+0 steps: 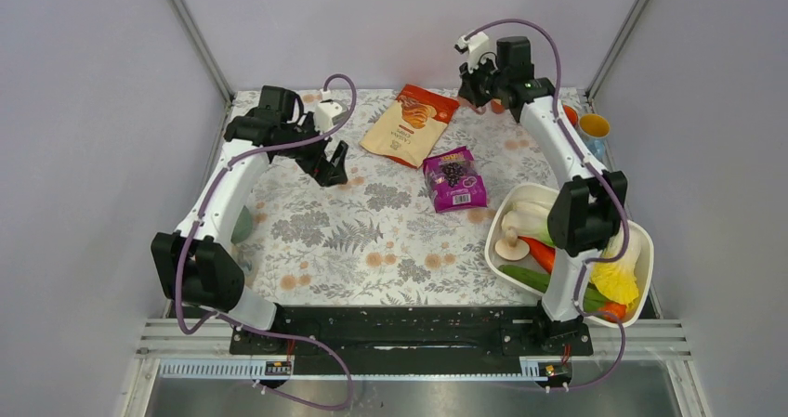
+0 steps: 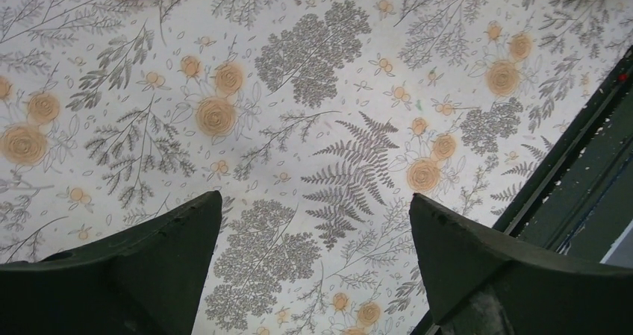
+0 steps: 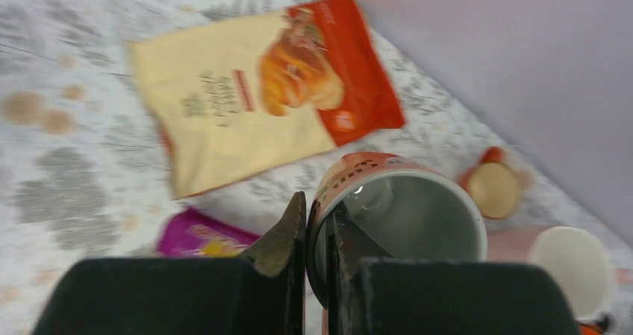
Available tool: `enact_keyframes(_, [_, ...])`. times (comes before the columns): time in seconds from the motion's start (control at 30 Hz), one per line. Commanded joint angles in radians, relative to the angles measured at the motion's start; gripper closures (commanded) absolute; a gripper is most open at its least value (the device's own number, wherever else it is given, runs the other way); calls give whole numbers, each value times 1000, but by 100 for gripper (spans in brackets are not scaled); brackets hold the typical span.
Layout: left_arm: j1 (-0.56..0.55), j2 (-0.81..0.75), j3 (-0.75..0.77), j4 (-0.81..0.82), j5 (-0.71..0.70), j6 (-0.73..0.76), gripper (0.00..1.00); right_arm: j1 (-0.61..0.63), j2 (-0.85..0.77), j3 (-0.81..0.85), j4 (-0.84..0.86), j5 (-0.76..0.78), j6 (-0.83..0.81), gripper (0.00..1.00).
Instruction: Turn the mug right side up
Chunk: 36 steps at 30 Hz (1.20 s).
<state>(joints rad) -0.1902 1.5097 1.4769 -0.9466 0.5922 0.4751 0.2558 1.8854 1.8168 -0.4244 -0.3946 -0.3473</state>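
Right gripper [image 3: 319,214] is clenched on the mug [image 3: 403,215], with one finger inside the mouth and the other against the outer wall. The rim is pinched at the lower middle of the right wrist view. The mug's mouth faces back toward the wrist camera and its pale inside shows (the frame is blurred, so the print on the wall cannot be read). Its long axis therefore runs close to the line of the fingers, leaning toward the right of the frame. It appears to be held clear of the floral cloth [image 3: 67,163], between the snack bag [image 3: 246,104] at upper left and a small orange cup [image 3: 489,187] at right. In the top view the grasp sits at the upper middle, by the back wall, and the mug is nearly hidden there. Left gripper [image 2: 315,201] hangs spread and empty over the cloth, well apart, so only the right arm is placed to act. What remains, by this reading, is to level the base and set it down.
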Motion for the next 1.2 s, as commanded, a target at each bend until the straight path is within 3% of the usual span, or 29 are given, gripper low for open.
enact_keyframes(0.0, [10, 13, -18, -1, -70, 44, 1, -12, 203, 253, -196, 218, -380, 100])
enact_keyframes(0.13, [11, 33, -50, -1, -127, 67, 1, -71, 453, 612, -353, 249, -424, 100])
enact_keyframes(0.2, [12, 47, -53, -5, -152, 73, 1, -100, 516, 688, -350, 231, -420, 100])
enact_keyframes(0.77, [23, 120, -32, -16, -198, 95, 1, -141, 631, 634, -313, 45, -406, 100])
enact_keyframes(1.0, [25, 119, -33, -16, -212, 96, 1, -141, 658, 643, -333, 60, -394, 100])
enact_keyframes(1.03, [25, 118, -33, -16, -213, 97, 1, -140, 659, 640, -335, 60, -392, 97])
enact_keyframes(1.17, [26, 119, -35, -23, -224, 101, 1, -141, 657, 653, -329, 96, -369, 62])
